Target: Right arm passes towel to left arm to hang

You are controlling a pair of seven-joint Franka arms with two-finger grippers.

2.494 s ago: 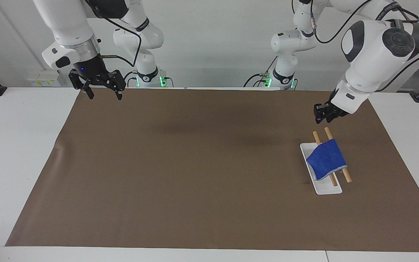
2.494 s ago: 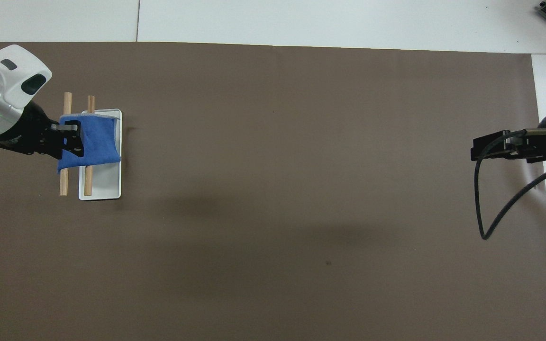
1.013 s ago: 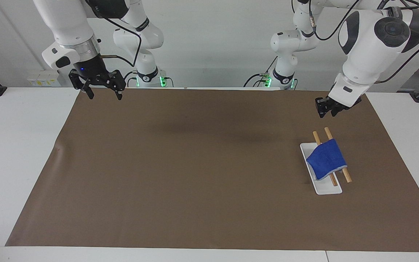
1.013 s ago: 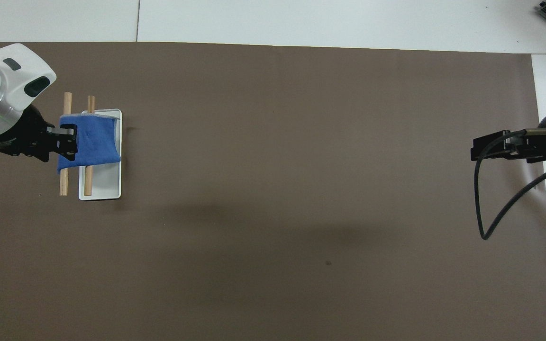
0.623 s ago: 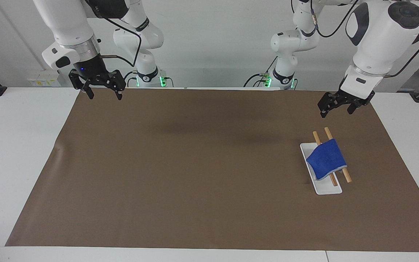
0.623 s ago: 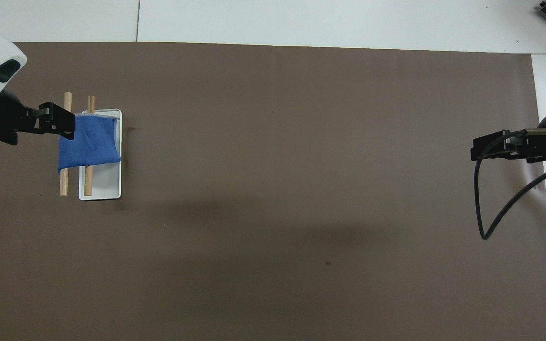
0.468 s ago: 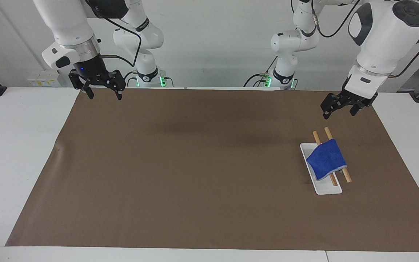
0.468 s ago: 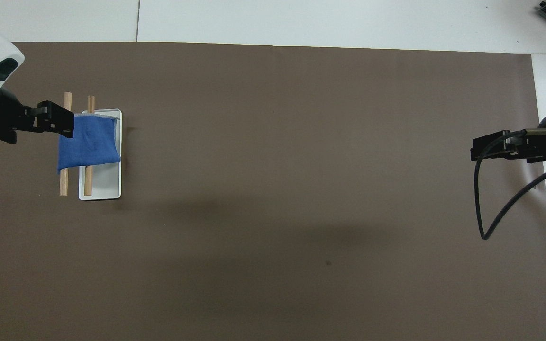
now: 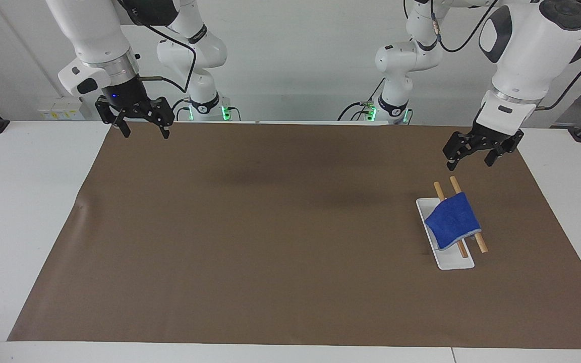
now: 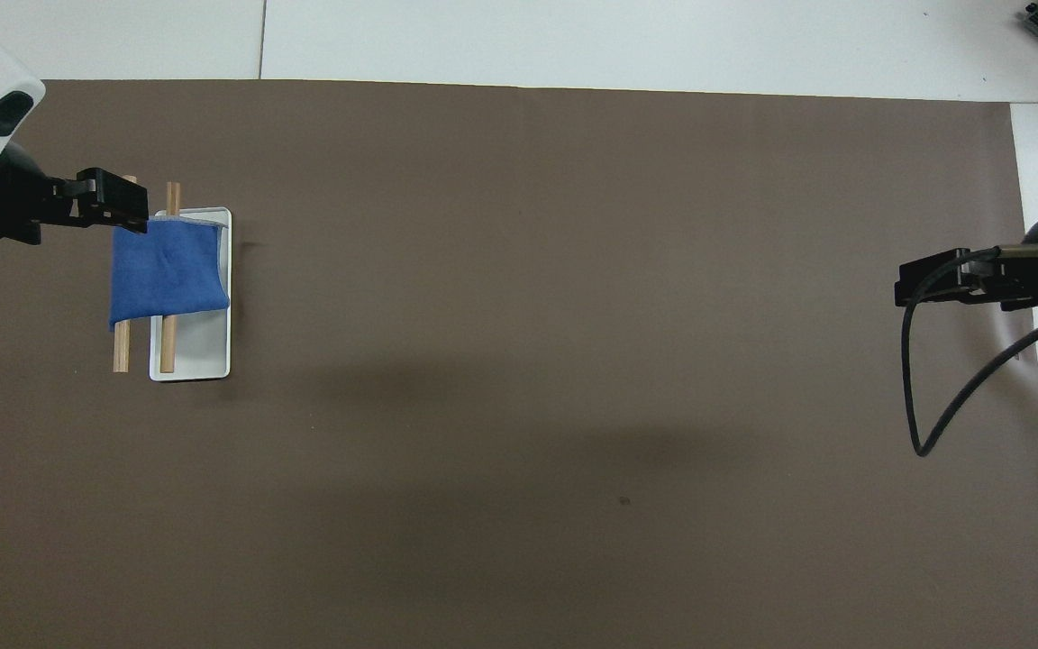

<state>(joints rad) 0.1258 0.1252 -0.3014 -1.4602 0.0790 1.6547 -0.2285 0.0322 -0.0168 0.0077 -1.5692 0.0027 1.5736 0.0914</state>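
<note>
Since the earlier frames, my left gripper (image 9: 470, 156) has risen higher and turned, so that its fingers now point down at the brown mat (image 9: 270, 227). Its fingers are spread and hold nothing. It hangs in the air over the mat, near the two wooden rods (image 9: 455, 185), clear of the towel.

Towel position: draped across both wooden rods, which lie over a white tray (image 9: 453, 263) toward my left arm's end of the table. The towel has not shifted.

My right gripper (image 9: 142, 129) waits high over the mat, toward my right arm's end of the table, unchanged. Its fingers are spread apart and empty.
</note>
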